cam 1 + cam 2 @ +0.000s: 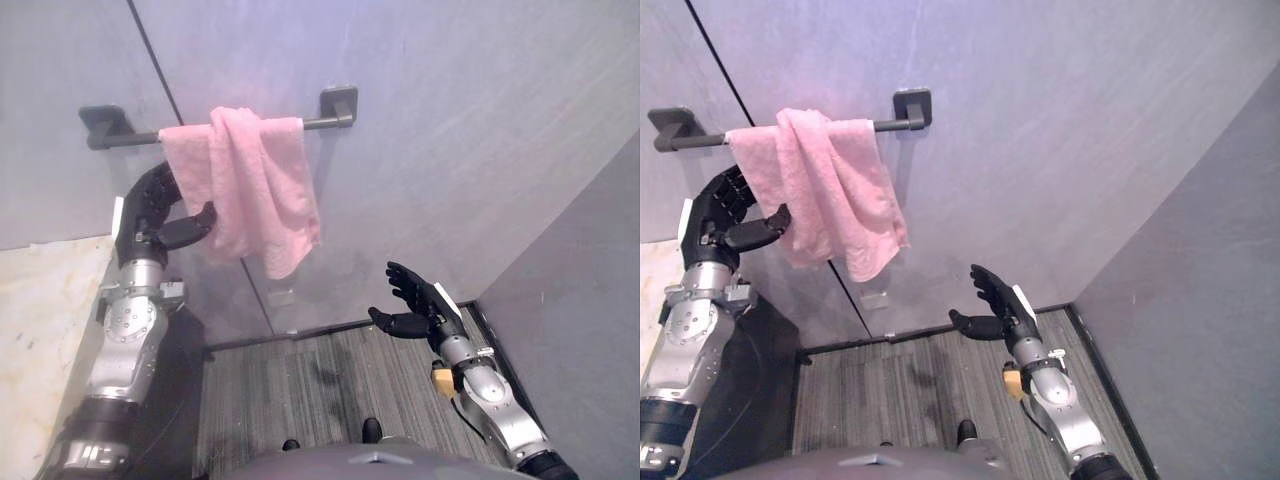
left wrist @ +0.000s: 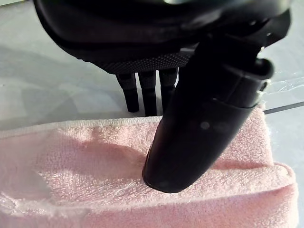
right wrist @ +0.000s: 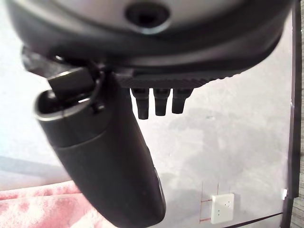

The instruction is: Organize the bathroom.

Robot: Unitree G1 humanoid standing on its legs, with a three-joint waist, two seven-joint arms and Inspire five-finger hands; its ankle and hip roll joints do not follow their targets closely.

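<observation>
A pink towel (image 1: 250, 190) hangs bunched over a dark towel bar (image 1: 325, 122) on the grey wall. My left hand (image 1: 160, 215) is raised at the towel's lower left edge. Its thumb (image 2: 199, 133) rests on the front of the cloth, while its fingers (image 2: 147, 92) stand straight behind the towel's edge, not closed on it. My right hand (image 1: 415, 300) is held low to the right, palm facing left and open, holding nothing and apart from the towel. A corner of the pink towel (image 3: 38, 209) also shows past the right hand's thumb (image 3: 109, 156).
The bar's brackets (image 1: 340, 100) stick out from the wall. A white outlet plate (image 1: 282, 297) sits low on the wall below the towel. A grey side wall (image 1: 590, 300) closes in on the right. A striped grey floor (image 1: 300, 390) runs along the wall's base.
</observation>
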